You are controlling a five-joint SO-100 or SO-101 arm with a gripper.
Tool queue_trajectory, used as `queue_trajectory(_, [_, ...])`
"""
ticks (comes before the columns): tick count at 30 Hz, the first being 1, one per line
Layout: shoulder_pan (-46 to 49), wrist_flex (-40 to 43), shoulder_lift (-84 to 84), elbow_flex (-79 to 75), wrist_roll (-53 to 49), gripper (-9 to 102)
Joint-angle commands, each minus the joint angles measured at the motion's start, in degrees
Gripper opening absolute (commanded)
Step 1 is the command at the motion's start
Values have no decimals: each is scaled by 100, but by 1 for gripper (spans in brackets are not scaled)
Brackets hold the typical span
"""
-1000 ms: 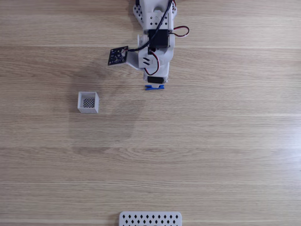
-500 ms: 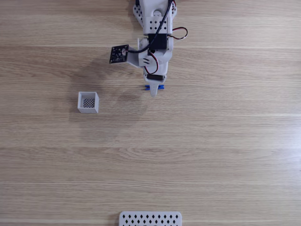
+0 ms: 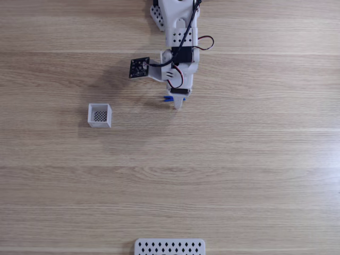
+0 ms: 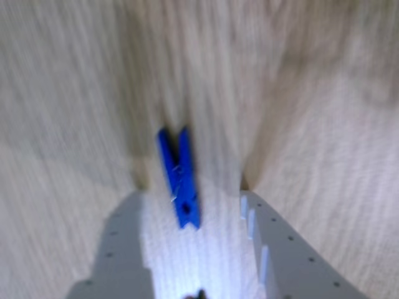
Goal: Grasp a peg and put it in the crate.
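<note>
Seen with jaws spread: gripper (image 4: 190, 187) lowered over the blue peg (image 4: 179, 177), which lay flat on the wooden table (image 3: 239, 159) between the two fingers. In the fixed view, well apart to the left: the white crate (image 3: 100, 115).

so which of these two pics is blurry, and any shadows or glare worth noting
The other view is motion-blurred: the wood grain smears, though the peg between the open hand fingers stays readable. The fixed view is sharp, with a soft arm shadow on the table left of the hand and a pale glare at the right edge.
</note>
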Motion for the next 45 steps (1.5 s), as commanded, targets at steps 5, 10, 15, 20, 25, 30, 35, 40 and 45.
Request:
queue_trajectory(5, [-35,9,158,-97,-123,-2])
queue_trajectory(10, [-9,18,923,-70,-1283,-1])
queue_trajectory(15, [97,9,2188,378,-3929,-1])
queue_trajectory(20, [1310,-176,3146,984,-7479,-1])
queue_trajectory(25, [2575,-1600,3480,1318,-10230,-1])
queue_trajectory(30, [3050,-4447,3437,1749,-10661,-1])
queue_trajectory(35, [3076,-6311,2909,2197,-10477,0])
queue_trajectory(40, [3243,-6425,2048,1740,-10336,0])
queue_trajectory(45, [3480,-6504,1424,1336,-10371,0])
